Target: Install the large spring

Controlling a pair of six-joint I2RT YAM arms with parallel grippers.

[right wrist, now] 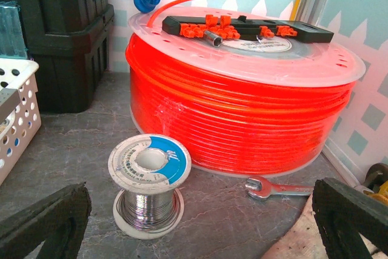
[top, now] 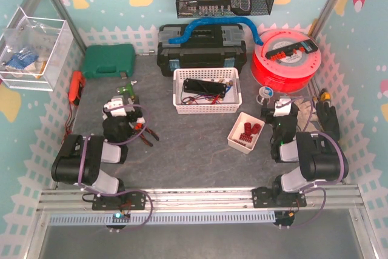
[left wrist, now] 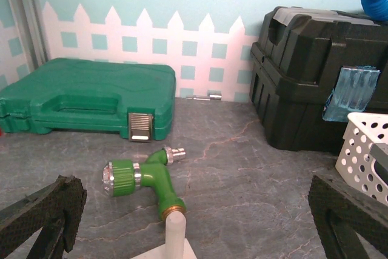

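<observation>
My left fingers are spread wide and hold nothing. They hang over the grey marbled surface, facing a green plastic hose nozzle. My right fingers gape just as wide, also empty, before a small white spool of silver wire. The red coil springs lie in a small white rectangular tray between my arms, nearer the right. I cannot tell which one is large.
</observation>
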